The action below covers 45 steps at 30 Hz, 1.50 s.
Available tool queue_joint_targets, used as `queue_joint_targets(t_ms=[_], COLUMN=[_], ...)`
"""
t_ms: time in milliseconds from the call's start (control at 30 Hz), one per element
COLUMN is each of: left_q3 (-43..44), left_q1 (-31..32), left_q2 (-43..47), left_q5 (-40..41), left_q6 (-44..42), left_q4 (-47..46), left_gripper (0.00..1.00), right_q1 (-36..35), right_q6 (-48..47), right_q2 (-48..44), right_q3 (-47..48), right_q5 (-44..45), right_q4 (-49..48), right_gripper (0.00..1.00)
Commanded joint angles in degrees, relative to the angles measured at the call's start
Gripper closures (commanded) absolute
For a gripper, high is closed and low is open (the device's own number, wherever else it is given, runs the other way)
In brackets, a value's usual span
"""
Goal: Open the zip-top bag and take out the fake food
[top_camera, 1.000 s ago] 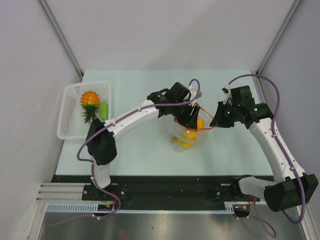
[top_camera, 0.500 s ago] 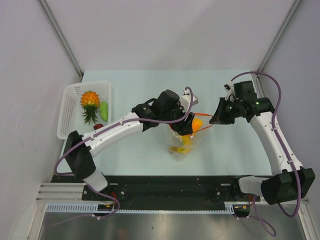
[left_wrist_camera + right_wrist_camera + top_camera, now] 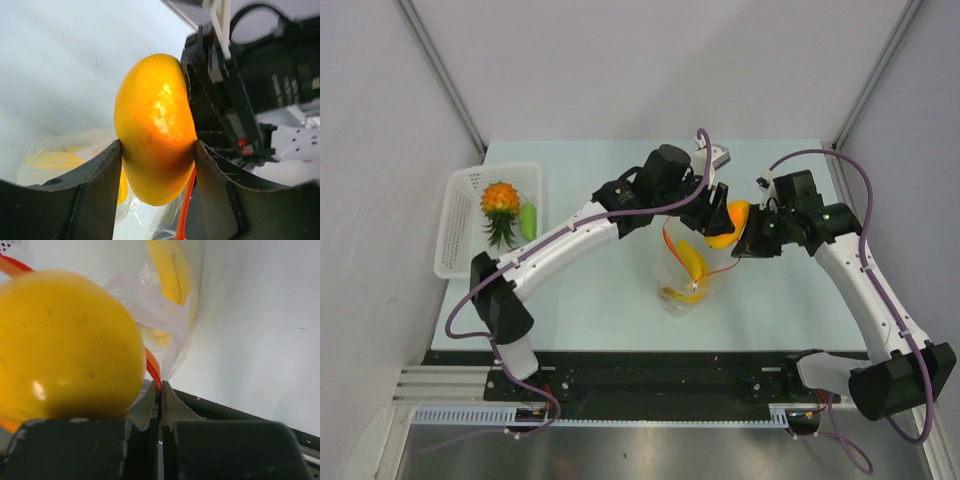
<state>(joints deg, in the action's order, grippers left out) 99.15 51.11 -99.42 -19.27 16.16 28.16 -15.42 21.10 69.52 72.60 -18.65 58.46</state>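
The zip-top bag (image 3: 686, 278) hangs open at mid-table, clear and crinkly, with yellow bananas (image 3: 691, 262) still inside. My right gripper (image 3: 744, 243) is shut on its orange-red zip strip (image 3: 153, 367), pinching the bag's mouth (image 3: 150, 305) at the right corner. Just above that mouth, my left gripper (image 3: 720, 215) is shut on a yellow-orange piece of fake food (image 3: 155, 130), held between both fingers (image 3: 102, 175) and pressed close against the right gripper. In the right wrist view the same piece (image 3: 65, 345) fills the left side, with a banana (image 3: 170, 270) behind.
A white perforated basket (image 3: 457, 225) stands at the table's left edge, holding the orange pineapple (image 3: 500, 200) and a green piece (image 3: 528, 218). The left arm stretches across the table's middle. Grey walls close in on both sides.
My left gripper has risen out of the bag and moved up and right with the yellow-orange piece. The right gripper keeps its pinch on the zip strip and has shifted slightly.
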Motion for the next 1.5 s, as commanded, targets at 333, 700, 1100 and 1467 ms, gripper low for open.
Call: queue_joint_targets(t_ms=[333,700,1100,1467], left_q3=[-6.8,-16.6,-22.4,-30.3], left_q1=[-5.8,-17.3,-46.5,-67.4], left_q2=[9.9,22.9,26.9,22.1], left_q5=[-28.5,-14.2,30.4,33.0], left_q6=[11.1,2.5,-5.9,-5.2], left_q4=[-14.4,-7.1,9.0,3.5], left_gripper=[1.00,1.00,1.00,1.00], right_q1=[4.6,6.5,7.0,7.1], right_q6=[0.6,-1.0,-2.4,-2.6], right_q2=[-0.3,-1.4,-2.4,-1.9], right_q3=[0.3,2.5,3.7,3.0], right_q5=[6.4,8.3,5.2,3.1], right_q4=[0.0,3.7,4.7,3.9], right_gripper=[1.00,1.00,1.00,1.00])
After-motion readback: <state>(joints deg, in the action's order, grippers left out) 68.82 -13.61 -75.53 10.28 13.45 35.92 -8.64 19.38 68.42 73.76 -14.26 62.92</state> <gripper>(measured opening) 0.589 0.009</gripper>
